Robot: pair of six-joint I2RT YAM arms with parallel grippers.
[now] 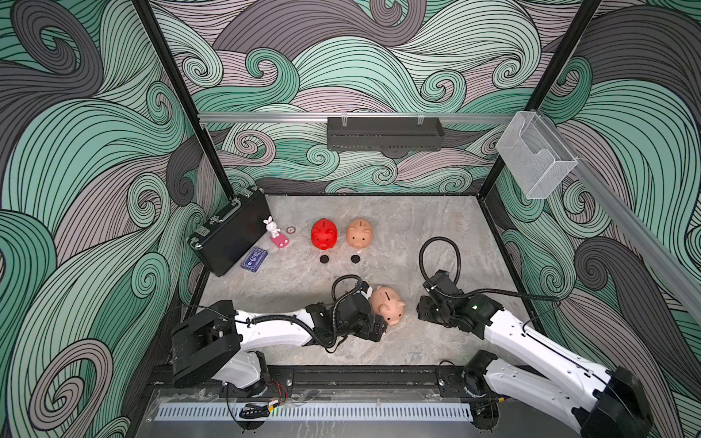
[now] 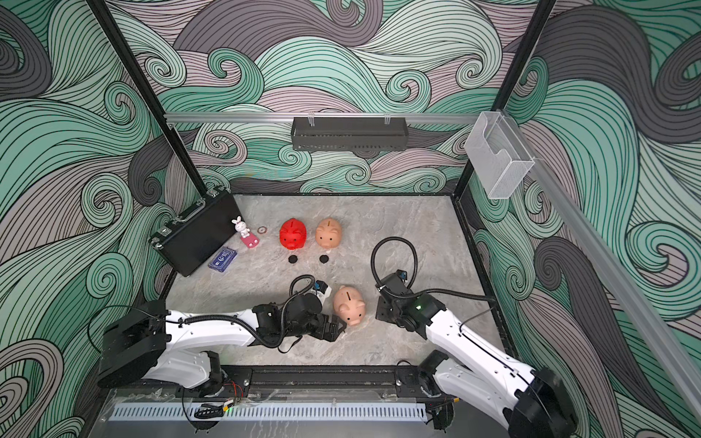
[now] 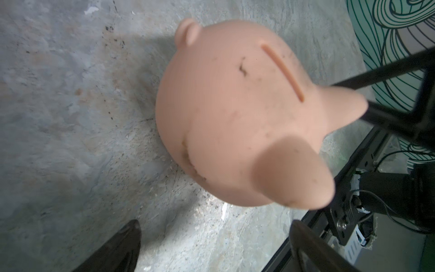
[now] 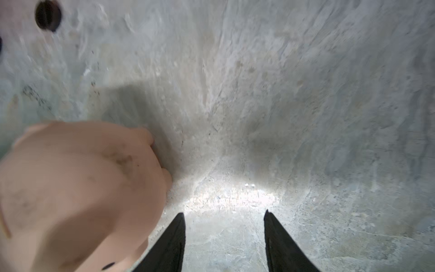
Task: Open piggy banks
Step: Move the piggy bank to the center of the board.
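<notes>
A red piggy bank [image 1: 324, 234] and a peach piggy bank [image 1: 359, 233] stand side by side at mid-table. A loose black round plug lies in front of each [image 1: 324, 259] [image 1: 355, 259]. Another peach piggy bank [image 1: 387, 304] [image 2: 349, 305] sits near the front, coin slot up, between my two grippers. My left gripper [image 1: 379, 329] [image 3: 216, 235] is open just left of this pig [image 3: 235, 113], and only floor shows between its fingers. My right gripper [image 1: 422, 309] [image 4: 223, 219] is open to the pig's right. The pig [image 4: 82, 188] is beside one finger, not between them.
A black case [image 1: 231, 235] leans at the left wall. A white rabbit figurine [image 1: 274, 229], a blue card [image 1: 254, 259] and a small ring [image 1: 291, 229] lie near it. A black tray [image 1: 383, 132] and a clear box [image 1: 535, 155] hang on the rails.
</notes>
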